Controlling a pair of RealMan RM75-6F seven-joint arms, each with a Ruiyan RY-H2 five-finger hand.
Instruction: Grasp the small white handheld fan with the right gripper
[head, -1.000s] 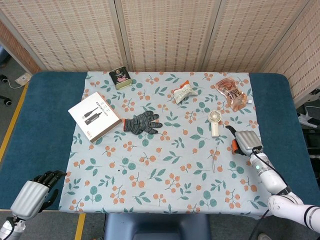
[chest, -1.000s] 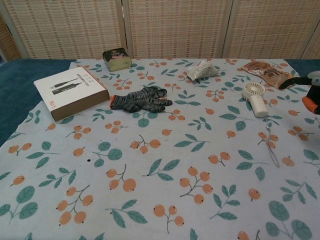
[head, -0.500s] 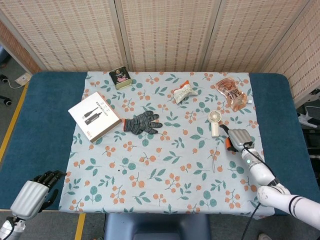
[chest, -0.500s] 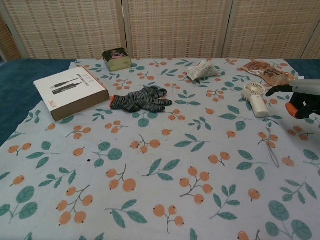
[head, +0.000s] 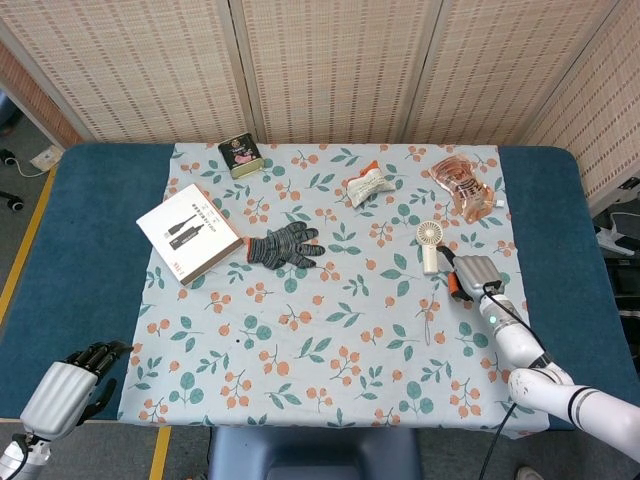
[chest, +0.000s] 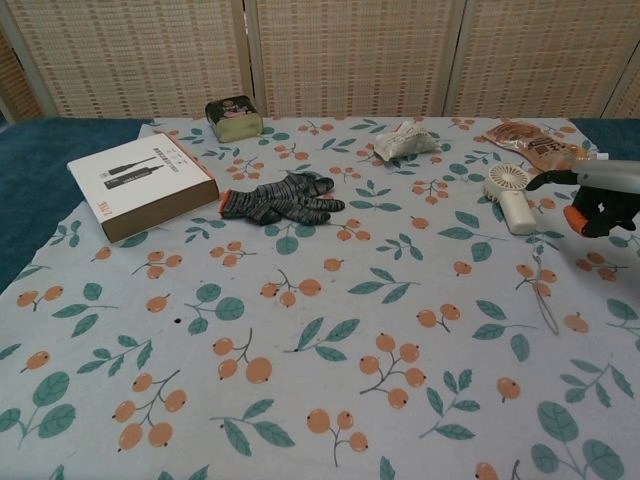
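Left hand (head: 68, 382) parked at the counter's (head: 90, 270) 7 o'clock corner, fingers curled on nothing, well clear since the task is right-side only. The small white handheld fan (head: 430, 245) lies flat on the cloth (head: 320, 330) at about 2 o'clock, head toward the screen, handle toward the robot, which suits a wrap around the handle. Right hand (head: 473, 276) hovers just beside it at its 4 o'clock, holding nothing; fingers look partly spread, though chest view cuts it off.
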